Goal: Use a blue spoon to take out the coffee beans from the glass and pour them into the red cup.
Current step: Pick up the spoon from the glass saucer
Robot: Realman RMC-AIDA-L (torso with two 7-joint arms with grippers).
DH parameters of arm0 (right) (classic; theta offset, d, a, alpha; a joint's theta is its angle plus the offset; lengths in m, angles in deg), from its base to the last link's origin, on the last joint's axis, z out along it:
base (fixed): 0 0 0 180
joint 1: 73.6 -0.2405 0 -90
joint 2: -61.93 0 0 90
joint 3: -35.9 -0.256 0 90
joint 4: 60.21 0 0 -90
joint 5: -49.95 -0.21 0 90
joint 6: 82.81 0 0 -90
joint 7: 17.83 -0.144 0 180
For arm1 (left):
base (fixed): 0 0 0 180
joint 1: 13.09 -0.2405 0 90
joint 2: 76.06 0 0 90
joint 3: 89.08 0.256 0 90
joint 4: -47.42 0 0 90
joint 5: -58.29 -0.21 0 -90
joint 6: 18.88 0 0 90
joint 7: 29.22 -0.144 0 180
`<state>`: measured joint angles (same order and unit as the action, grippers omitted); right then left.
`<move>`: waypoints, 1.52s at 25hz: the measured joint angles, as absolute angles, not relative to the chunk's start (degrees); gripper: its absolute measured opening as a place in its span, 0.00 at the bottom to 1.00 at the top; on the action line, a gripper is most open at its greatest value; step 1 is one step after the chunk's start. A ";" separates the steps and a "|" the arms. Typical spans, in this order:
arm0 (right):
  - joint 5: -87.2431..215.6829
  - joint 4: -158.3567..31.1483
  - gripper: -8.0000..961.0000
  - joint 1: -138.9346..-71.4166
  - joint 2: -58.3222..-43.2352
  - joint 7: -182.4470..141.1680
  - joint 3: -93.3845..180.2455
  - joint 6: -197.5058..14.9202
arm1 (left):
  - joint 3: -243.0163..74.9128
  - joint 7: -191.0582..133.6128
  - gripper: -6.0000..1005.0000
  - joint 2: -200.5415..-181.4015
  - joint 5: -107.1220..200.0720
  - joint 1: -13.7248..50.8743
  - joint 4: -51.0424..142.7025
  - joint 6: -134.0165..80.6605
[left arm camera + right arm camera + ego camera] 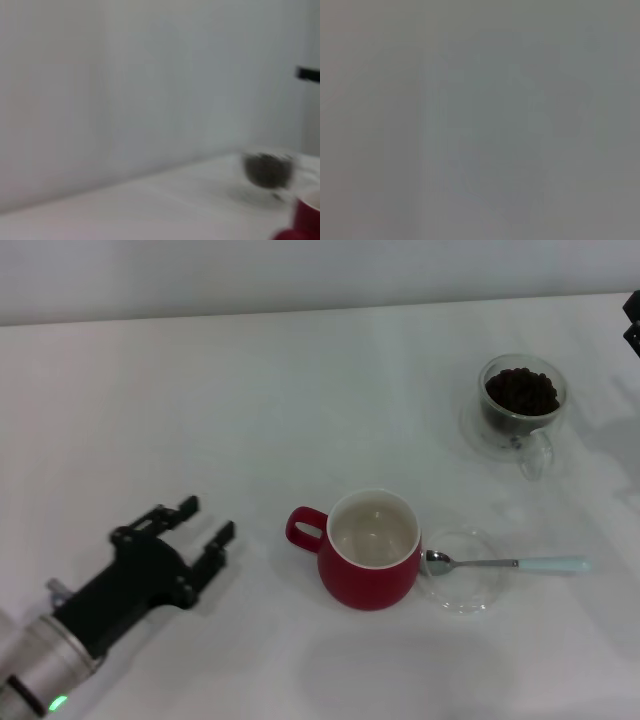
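Nothing grasped yet: left tool (pixel 203 522) open on the bench (pixel 200 390), right tool barely visible, state unclear; spoon (pixel 505 564) rests on saucer (pixel 462 585) beside cup (pixel 368 549), glass (pixel 521 405) of beans (pixel 521 390) beyond.

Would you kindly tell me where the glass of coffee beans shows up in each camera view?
Head view: the glass stands at upper right, far from the left gripper.
Left wrist view: the glass appears blurred at lower right.
Right wrist view: not in it.
Shared landmark: the red cup, whose edge shows in the left wrist view.
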<state>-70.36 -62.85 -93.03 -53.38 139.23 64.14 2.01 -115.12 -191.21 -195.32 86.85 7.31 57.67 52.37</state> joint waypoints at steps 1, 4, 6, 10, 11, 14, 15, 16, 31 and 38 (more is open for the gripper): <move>-70.36 -62.85 0.82 -93.01 -53.37 139.23 64.21 2.01 | -116.33 -191.21 0.52 -195.32 86.86 6.87 57.17 53.33; -70.30 -62.87 0.82 -92.66 -53.38 139.24 64.66 2.33 | -121.08 -191.21 0.51 -195.32 86.98 5.48 55.45 56.67; -70.29 -62.89 0.82 -92.52 -53.38 139.23 64.69 2.58 | -124.74 -191.21 0.51 -195.31 87.10 4.76 54.42 58.62; -70.28 -62.66 0.82 -91.80 -53.33 139.23 64.44 4.30 | -131.44 -191.20 0.51 -195.33 88.96 4.13 52.27 61.99; -70.27 -62.62 0.82 -91.61 -53.32 139.19 64.42 4.59 | -132.26 -191.20 0.51 -195.33 89.98 4.11 51.98 62.58; -70.28 -62.56 0.82 -91.13 -53.24 138.75 64.40 5.00 | -133.29 -191.20 0.51 -195.40 95.32 4.21 51.60 63.88; -70.28 -62.54 0.82 -91.01 -53.21 138.69 64.39 5.01 | -133.31 -191.20 0.51 -195.40 96.93 4.32 51.60 64.03; -70.28 -62.52 0.82 -90.87 -53.21 138.66 64.39 5.04 | -133.34 -191.20 0.51 -195.40 98.52 4.48 51.65 64.15; -70.77 -63.99 0.82 -86.50 -52.38 119.32 64.08 5.57 | -133.46 -191.20 0.51 -195.15 113.49 7.09 51.44 64.64; -70.80 -65.42 0.82 -82.94 -51.91 100.76 61.81 4.08 | -133.81 -191.12 0.51 -195.22 115.85 8.40 51.38 63.82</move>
<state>-70.80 -65.42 -82.94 -51.91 100.76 61.81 4.08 -133.81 -191.12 -195.22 115.85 8.40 51.38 63.82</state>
